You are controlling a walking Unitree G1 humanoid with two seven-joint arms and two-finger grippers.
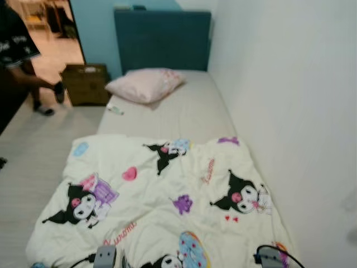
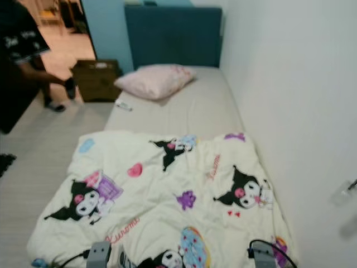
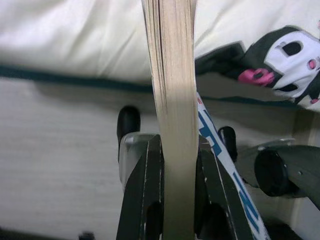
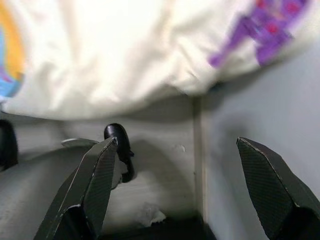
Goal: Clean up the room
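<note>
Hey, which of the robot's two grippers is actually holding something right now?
The left gripper: its black fingers are shut on a book, held with the page edges facing the wrist camera. The right gripper is spread open with nothing between its fingers, near the duvet edge.

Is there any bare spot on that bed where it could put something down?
Yes: the bare mattress between the pink pillow and the cartoon blanket, toward the wall. A small item lies at its floor-side edge. The blanket covers the near half.
</note>
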